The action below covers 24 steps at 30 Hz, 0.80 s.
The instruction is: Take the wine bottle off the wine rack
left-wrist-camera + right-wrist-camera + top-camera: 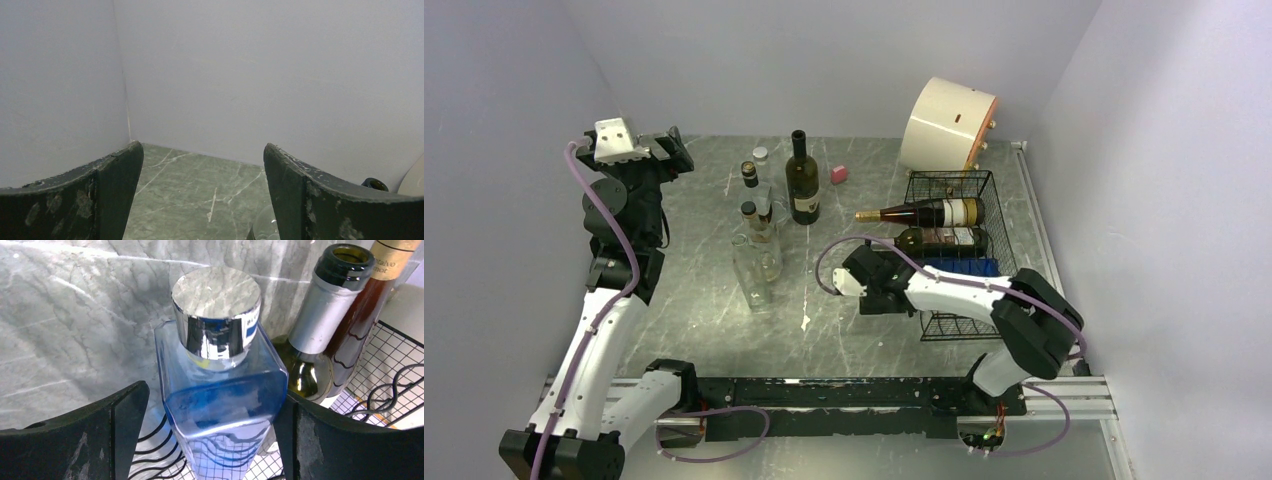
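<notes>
The black wire wine rack (994,195) stands at the right of the table. Three bottles lie in it: an amber one (924,213), a dark green one (939,240) and a blue square one (964,267). My right gripper (869,280) is at the rack's left end. In the right wrist view its jaws (210,395) are open on either side of the blue bottle (225,410), below its silver cap (217,295); the right finger is against the glass and the left one stands apart. My left gripper (669,150) is raised at the far left, open and empty (200,150).
A dark green bottle (802,180) and several clear bottles (759,240) stand upright mid-table. A pink piece (839,174) lies behind them. A cream drum (949,125) sits behind the rack. Walls close in on the left, back and right.
</notes>
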Tool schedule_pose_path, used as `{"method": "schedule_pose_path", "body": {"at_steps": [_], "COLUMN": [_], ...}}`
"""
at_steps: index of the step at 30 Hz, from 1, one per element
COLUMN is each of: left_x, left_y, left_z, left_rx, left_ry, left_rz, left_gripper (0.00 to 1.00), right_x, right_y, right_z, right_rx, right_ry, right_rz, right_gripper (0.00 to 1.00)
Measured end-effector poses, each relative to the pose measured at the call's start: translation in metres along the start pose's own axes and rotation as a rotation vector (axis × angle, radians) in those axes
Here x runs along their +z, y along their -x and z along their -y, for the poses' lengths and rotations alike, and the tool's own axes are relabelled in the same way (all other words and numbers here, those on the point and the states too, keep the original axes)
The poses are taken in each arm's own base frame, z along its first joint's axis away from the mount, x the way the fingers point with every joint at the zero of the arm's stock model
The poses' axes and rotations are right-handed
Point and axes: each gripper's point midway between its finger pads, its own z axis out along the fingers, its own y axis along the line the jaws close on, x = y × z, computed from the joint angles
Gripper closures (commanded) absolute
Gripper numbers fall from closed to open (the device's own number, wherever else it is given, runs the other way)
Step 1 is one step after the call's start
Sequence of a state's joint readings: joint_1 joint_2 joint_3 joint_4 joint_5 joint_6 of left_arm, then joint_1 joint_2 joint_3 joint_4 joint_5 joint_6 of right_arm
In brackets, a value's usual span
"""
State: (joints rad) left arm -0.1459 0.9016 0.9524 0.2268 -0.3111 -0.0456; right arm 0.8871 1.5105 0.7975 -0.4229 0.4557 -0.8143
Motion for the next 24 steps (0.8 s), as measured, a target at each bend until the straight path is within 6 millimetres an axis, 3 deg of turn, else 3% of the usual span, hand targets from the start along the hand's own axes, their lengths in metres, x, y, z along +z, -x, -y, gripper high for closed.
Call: {"method": "schedule_pose_path", "body": {"at_steps": [10,17,24], "left_x": [0.0,0.0,0.002], "left_y": [-0.001,-0.001,-0.005], "left_z": [0.0,0.0,0.001], "left_rx": [-0.002,-0.003,-0.009], "left_ry": [0.0,0.0,0.001], "left_rz": [-0.002,-0.002,-0.013], "left_gripper": [0.07,0.07,0.07], "right_x": [0.015,0.01,-0.007], "right_y": [0.001,0.005,0.018], "right_z": [0.0,0.001,-0.006], "right_rx": [-0.024,-0.018,-0.034], "right_ry": [-0.014,-0.003,0.032], "right_rz": [-0.034,0.002,0.072], "right_gripper": [0.32,0.58,0.74]}}
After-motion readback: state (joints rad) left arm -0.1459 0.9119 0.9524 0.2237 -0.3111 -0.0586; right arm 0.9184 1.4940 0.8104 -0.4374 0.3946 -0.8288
